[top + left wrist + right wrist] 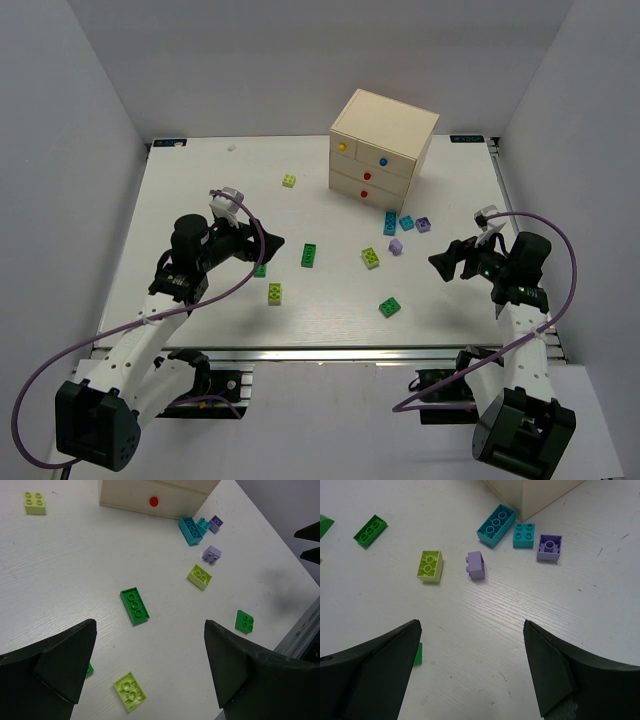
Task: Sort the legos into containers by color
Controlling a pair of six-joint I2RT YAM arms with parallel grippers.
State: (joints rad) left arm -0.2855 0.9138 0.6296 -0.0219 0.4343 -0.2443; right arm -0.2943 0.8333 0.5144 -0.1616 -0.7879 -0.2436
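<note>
The cream chest (pixel 382 145) stands at the back of the table with all four drawers shut. Legos lie loose in front of it: a dark green brick (pixel 310 255), lime ones (pixel 274 293) (pixel 371 258) (pixel 288 181), a green one (pixel 389 307), teal ones (pixel 390 222) (pixel 407 223) and lilac ones (pixel 423 224) (pixel 396 246). My left gripper (pixel 272 243) is open and empty above the table, left of the dark green brick (pixel 134 606). My right gripper (pixel 440 265) is open and empty, right of the lilac brick (pixel 476 564).
White walls enclose the table on three sides. The table's near edge (pixel 330 350) has a metal rail. A small white scrap (pixel 233 147) lies at the back left. A green brick (pixel 260 270) lies partly hidden under the left gripper.
</note>
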